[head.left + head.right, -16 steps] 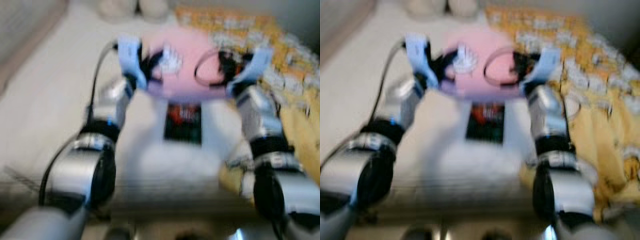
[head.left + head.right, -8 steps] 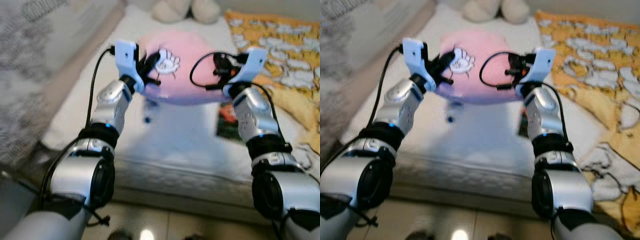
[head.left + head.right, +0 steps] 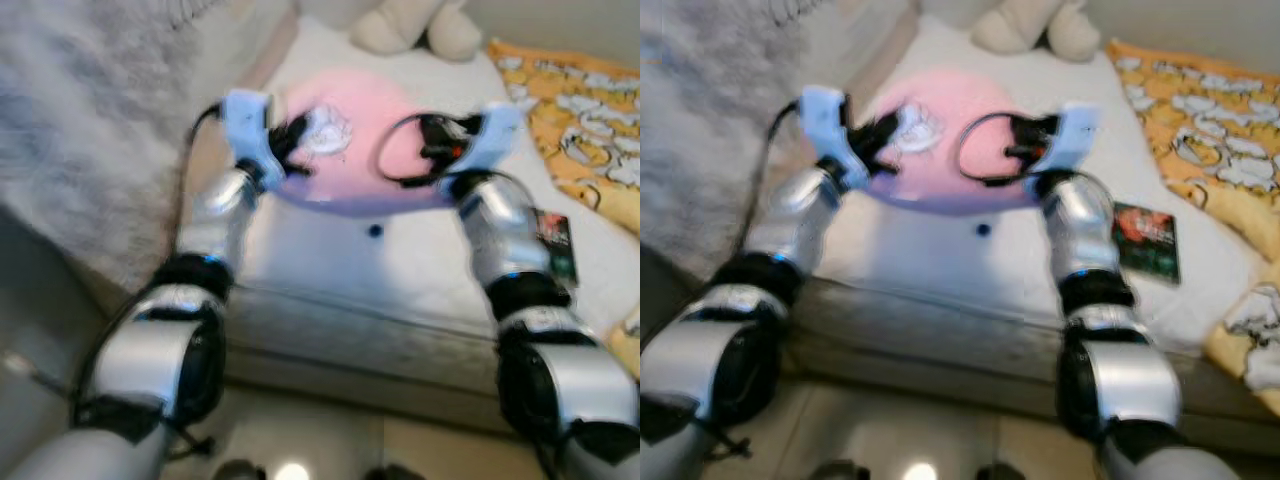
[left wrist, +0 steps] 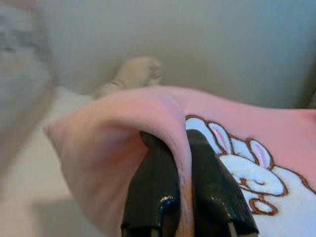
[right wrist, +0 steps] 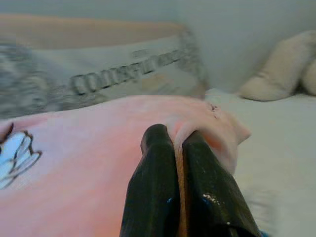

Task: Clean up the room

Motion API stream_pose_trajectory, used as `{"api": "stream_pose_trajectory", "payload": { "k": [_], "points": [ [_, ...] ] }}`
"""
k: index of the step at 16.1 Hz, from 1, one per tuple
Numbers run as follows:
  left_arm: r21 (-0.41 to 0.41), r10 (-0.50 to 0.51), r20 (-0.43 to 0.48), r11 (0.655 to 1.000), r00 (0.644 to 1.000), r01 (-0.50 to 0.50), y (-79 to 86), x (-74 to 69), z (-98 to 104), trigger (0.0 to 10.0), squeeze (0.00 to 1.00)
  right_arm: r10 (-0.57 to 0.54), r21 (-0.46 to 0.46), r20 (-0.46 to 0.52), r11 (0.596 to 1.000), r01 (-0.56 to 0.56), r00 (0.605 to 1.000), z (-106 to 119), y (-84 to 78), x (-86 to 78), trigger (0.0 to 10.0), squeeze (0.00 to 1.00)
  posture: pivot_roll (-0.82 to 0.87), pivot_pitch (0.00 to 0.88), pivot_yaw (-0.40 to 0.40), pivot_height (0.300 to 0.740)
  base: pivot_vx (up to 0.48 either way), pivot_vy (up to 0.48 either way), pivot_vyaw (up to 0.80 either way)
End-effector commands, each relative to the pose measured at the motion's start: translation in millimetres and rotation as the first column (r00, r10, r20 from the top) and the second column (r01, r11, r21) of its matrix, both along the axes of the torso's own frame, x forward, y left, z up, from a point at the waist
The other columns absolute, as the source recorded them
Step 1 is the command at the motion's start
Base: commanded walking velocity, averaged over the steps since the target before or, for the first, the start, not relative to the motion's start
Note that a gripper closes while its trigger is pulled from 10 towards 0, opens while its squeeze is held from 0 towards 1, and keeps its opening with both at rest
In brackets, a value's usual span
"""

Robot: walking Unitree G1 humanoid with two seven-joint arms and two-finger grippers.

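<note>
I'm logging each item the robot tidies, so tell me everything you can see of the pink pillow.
The pink pillow is soft, fleecy-looking fabric with a white bunny design outlined in brown on its face. It is held up above the white bed, casting a shadow there. The left hand pinches one edge, the fabric folded between its fingers, and the right hand pinches the opposite edge.
</note>
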State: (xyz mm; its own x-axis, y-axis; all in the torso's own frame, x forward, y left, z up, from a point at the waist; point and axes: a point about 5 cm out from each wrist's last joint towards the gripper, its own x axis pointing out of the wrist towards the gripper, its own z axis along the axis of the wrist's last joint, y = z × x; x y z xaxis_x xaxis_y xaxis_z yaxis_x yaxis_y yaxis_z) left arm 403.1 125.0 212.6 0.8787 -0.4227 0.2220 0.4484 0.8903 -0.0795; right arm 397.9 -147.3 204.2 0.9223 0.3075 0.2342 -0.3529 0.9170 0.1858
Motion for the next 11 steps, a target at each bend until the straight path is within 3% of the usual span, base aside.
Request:
{"api": "stream_pose_trajectory", "payload": {
  "k": [1,4,11],
  "points": [
    [-0.021,0.085,0.075,0.996,0.994,-0.083,11.5,2.3,17.8,0.0,0.00,-0.099,0.005,0.039,0.995,0.099,0.994,8.9,-29.5,-0.5,0.0,0.05,-0.01,0.000,-0.063,0.740,0.000,0.000,0.00],
    [-0.001,0.088,0.098,0.996,0.991,-0.088,10.1,2.1,20.8,0.0,0.00,-0.098,0.002,0.036,0.995,0.098,0.995,6.4,-28.8,-0.8,0.0,0.05,-0.01,0.000,-0.062,0.740,0.000,0.000,0.00],
    [0.030,0.102,0.078,0.994,0.992,-0.104,10.1,2.1,14.8,0.0,0.00,-0.083,-0.006,0.026,0.996,0.083,0.996,2.6,-26.6,-1.0,0.0,0.05,-0.01,0.000,-0.068,0.740,0.445,0.000,0.00]
  ]
}}
